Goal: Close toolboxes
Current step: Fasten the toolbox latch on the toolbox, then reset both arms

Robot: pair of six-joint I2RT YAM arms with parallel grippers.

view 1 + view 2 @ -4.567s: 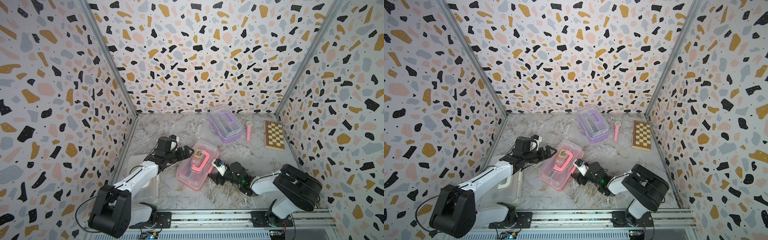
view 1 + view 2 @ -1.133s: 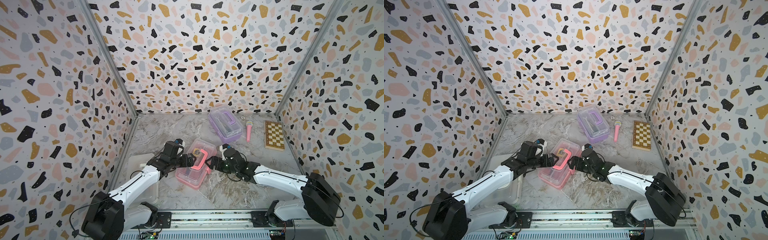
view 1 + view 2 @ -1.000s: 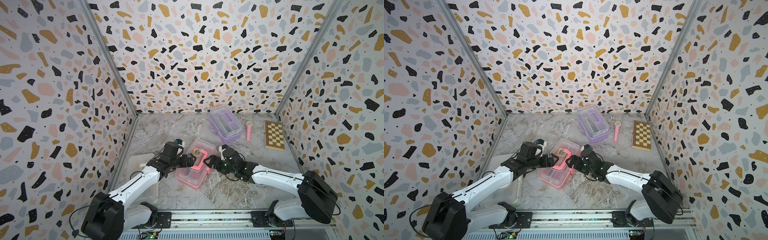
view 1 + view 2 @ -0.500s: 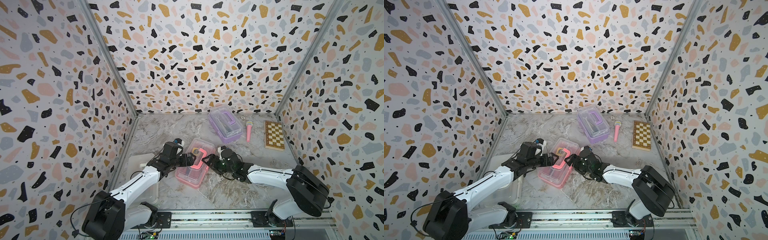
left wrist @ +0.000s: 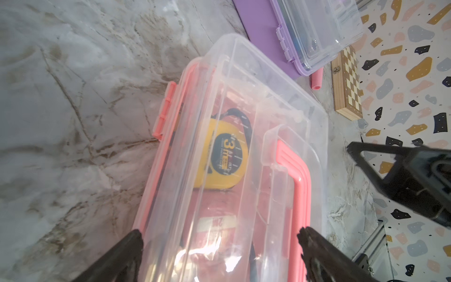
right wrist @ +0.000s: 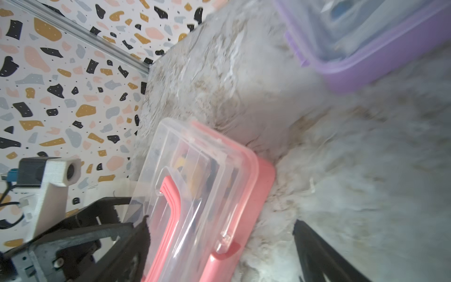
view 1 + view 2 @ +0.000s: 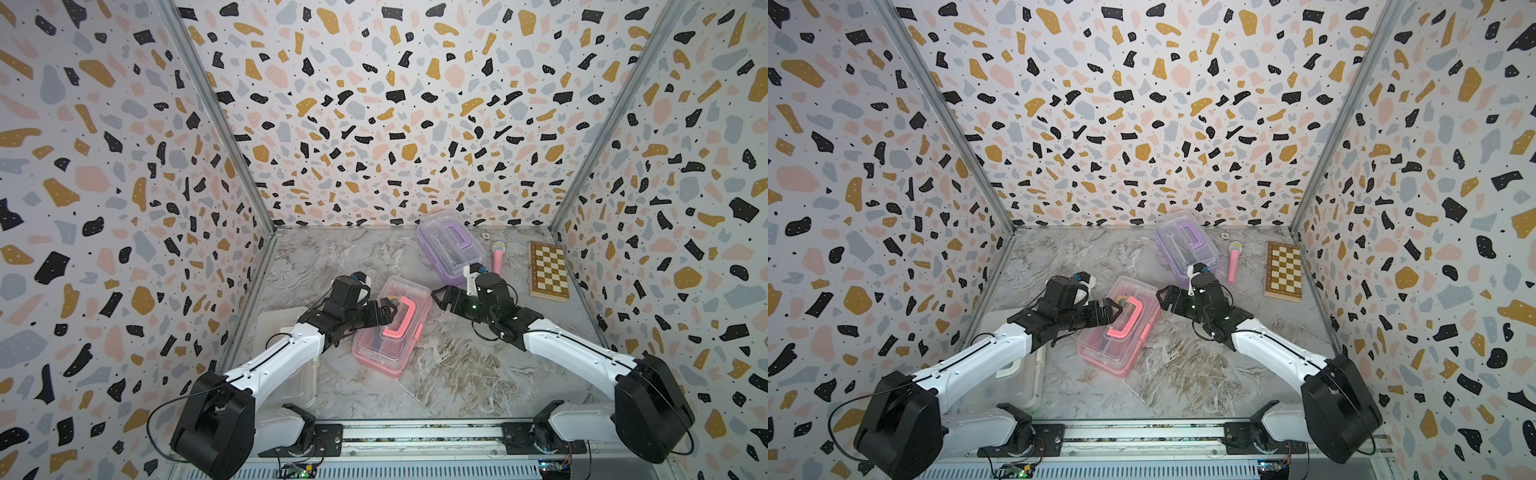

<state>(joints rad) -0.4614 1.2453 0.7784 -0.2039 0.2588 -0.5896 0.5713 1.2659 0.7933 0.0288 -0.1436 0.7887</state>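
- Pink toolbox [image 7: 390, 328] lies mid-table on the marble top [image 7: 457, 374]. Both top views show you its clear lid down on the base.
- Your left wrist view best shows the inside: a yellow tape measure [image 5: 224, 156] under the lid. It also shows the left gripper [image 5: 219, 244] with jaws spread wide and holding nothing, one finger off the box's long edge and the other by the pink handle [image 5: 299, 195].
- In a top view your right gripper [image 7: 441, 299] is likewise spread and empty, just beside the box with bare table between them.
- The right wrist view is blurred. A pink clasp [image 6: 223, 252] juts from the box's side, but you cannot tell whether it is snapped.
- At the back stands the purple toolbox [image 7: 451, 245], lid down. A pink toy microphone [image 7: 497, 259] lies just beside it, and the chessboard [image 7: 548, 272] is nearer the wall.
- The left arm hides most of the white toolbox [image 7: 1021, 386].
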